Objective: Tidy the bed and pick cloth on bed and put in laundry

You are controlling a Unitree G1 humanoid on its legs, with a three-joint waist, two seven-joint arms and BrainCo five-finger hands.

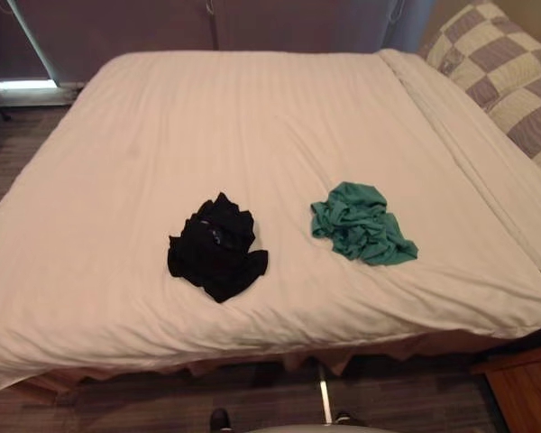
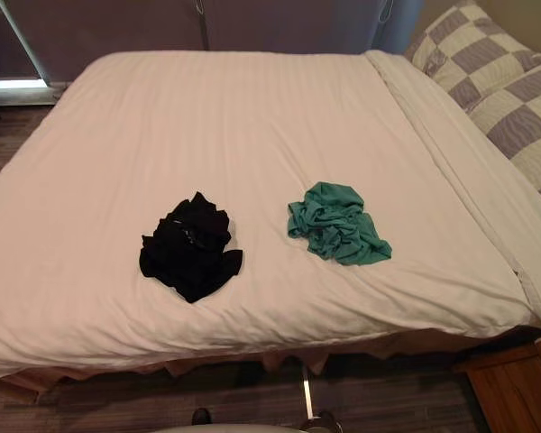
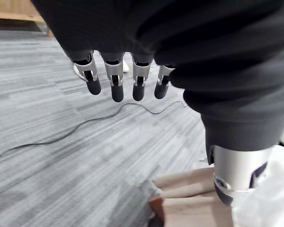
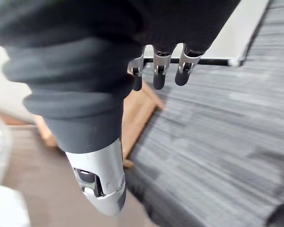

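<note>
Called, by judgement, for a lean over the near edge of the wide white striped-quilt bed (image 1: 252, 135), then a top-down grasp bunching one whole heap. Found the crumpled black cloth (image 1: 215, 248) and the crumpled teal cloth (image 1: 361, 224) near each other on it, well apart from both hands. Saw the left hand (image 3: 114, 80) and right hand (image 4: 159, 71) low over grey floor (image 3: 61, 156), fingers straight, loosely spread, empty

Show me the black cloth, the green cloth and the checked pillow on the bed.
black cloth (image 1: 215, 251), left eye view, middle of the crumpled heap.
green cloth (image 1: 361, 225), left eye view, centre of the bundle.
checked pillow (image 2: 469, 45), right eye view, its top face.
</note>
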